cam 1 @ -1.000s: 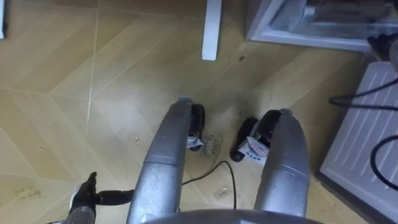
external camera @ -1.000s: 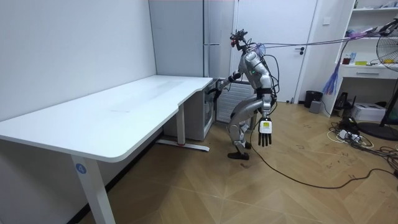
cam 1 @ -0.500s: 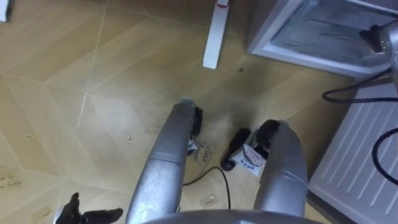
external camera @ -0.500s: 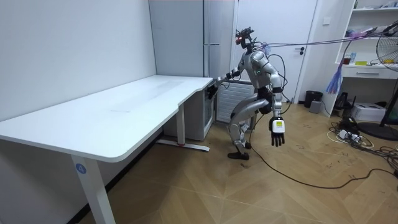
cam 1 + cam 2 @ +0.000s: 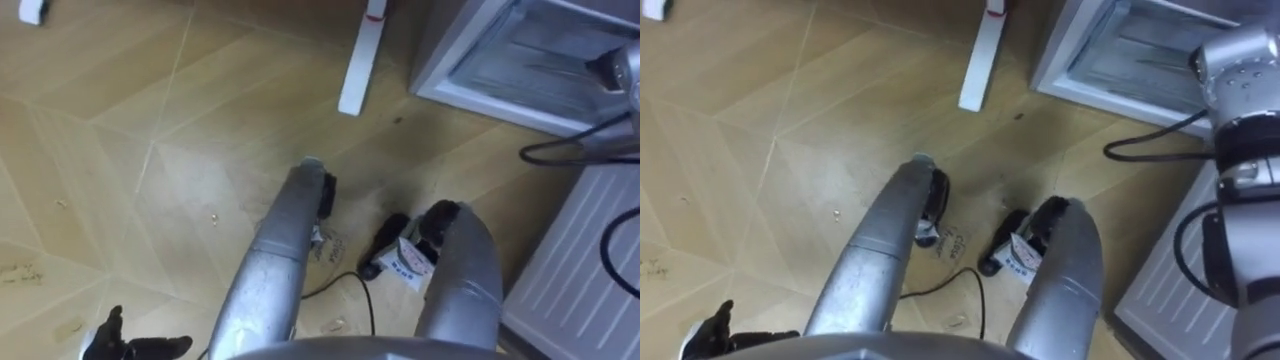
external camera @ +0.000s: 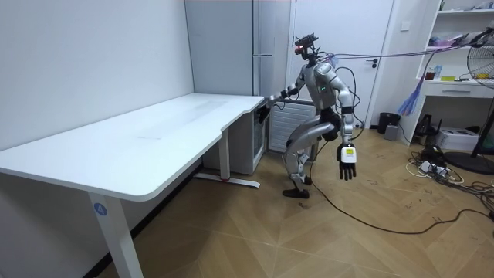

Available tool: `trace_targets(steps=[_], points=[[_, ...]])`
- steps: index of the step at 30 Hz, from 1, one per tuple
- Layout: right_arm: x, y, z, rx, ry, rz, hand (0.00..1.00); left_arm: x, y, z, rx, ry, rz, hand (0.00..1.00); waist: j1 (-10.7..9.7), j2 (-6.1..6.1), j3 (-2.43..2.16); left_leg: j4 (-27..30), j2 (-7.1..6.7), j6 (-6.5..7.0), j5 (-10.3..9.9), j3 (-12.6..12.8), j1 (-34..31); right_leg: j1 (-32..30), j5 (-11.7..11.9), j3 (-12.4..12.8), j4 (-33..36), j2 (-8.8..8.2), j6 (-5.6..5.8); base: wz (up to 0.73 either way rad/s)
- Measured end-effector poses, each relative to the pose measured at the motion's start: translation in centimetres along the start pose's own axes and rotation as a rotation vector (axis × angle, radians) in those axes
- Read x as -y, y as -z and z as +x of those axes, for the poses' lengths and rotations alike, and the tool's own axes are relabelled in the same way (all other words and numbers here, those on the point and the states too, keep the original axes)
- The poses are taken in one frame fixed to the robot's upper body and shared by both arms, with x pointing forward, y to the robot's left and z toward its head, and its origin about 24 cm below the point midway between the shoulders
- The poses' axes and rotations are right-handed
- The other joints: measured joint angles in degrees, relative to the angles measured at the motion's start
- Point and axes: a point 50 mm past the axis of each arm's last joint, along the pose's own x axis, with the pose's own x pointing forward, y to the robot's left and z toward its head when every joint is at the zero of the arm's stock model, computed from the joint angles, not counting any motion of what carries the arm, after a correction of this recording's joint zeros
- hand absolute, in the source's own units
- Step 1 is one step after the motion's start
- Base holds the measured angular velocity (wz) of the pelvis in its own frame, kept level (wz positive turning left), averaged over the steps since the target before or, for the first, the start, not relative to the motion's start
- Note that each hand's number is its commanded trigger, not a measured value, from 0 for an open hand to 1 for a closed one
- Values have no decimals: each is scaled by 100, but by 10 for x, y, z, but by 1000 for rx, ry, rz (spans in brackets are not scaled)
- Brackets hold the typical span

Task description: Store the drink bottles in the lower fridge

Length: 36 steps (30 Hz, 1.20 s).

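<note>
Left eye view: lower fridge (image 5: pixel 520 62) open

Lower fridge (image 5: pixel 530 70) ahead at right, its door (image 5: pixel 585 265) nearer at right, table foot (image 5: pixel 360 70) left of fridge

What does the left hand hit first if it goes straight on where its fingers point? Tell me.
Most likely the floor. The left hand hangs open at the robot's side, its fingers pointing down, and nothing shows between them and the boards. The exact spot is unclear.
</note>
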Motion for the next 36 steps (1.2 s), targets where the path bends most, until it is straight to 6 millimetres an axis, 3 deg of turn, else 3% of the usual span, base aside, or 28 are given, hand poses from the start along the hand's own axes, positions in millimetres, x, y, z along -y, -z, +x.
trace_targets(steps=[5, 7, 12, 14, 15, 19, 23, 27, 30, 33, 36], points=[[52, 19, 17, -17, -61, -176, 0, -5, 2, -2, -4, 42, 36, 0, 35, -69, 13, -545, 53, -84, 80, -106, 501, 623, 114, -287, -628, 113, 2, 10], [90, 25, 23, -18, -99, -392, 0, -3, 0, -2, -4, 63, 38, 0, 28, -92, 17, -932, 58, -84, 244, -125, 828, 968, 196, -381, -982, 161, 68, 19], [148, 27, 23, -95, -183, -880, 0, -1, -2, -2, -1, 112, 45, 0, 29, -72, 7, -1365, 219, -61, 243, -207, 1365, 1615, 382, -558, -1664, 442, 102, -4], [181, 33, 19, -202, -195, -1160, 0, 1, -7, 0, 2, 136, 49, 0, 36, -27, -22, -1590, 241, -72, 225, -308, 1652, 1987, 433, -674, -2029, 572, 167, 3], [189, 36, 17, -237, -199, -1223, 0, 3, -8, 1, 4, 143, 47, 0, 35, 2, -26, -1631, 250, -77, 213, -343, 1724, 2093, 451, -703, -2121, 616, 184, 8], [237, 52, 3, -484, -215, -1515, 0, 16, -10, 1, 2, 222, 78, 0, 18, 211, -115, -1934, 314, -50, 171, -359, 2128, 2561, 554, -792, -2602, 748, 281, -2], [264, 91, -14, -674, -238, -1474, 0, 24, -10, 2, -19, 264, 76, 0, 20, 284, -115, -2224, 331, -47, 169, -270, 2504, 2849, 580, -721, -2850, 794, 311, -8], [277, 102, -22, -707, -213, -1410, 0, 35, -2, 1, -54, 283, 93, 0, -122, 362, -103, -2493, 399, -60, 187, -260, 2836, 3187, 614, -772, -3138, 849, 338, 2], [292, 118, -34, -743, -206, -1332, 0, 42, 2, 0, -69, 285, 82, 0, -137, 364, -115, -2754, 475, -93, 203, -242, 3176, 3566, 728, -785, -3583, 1054, 364, -6], [302, 134, -46, -749, -200, -1231, 0, 55, 5, -2, -78, 306, 68, 0, -183, 366, -140, -3024, 604, -96, 206, -53, 3562, 3943, 863, -761, -3986, 1181, 372, -19], [313, 147, -59, -750, -173, -1145, 0, 62, 12, -3, -107, 299, 36, 0, -340, 390, -180, -3304, 716, -93, 206, 170, 4093, 4497, 989, -685, -4477, 1345, 454, -15]])
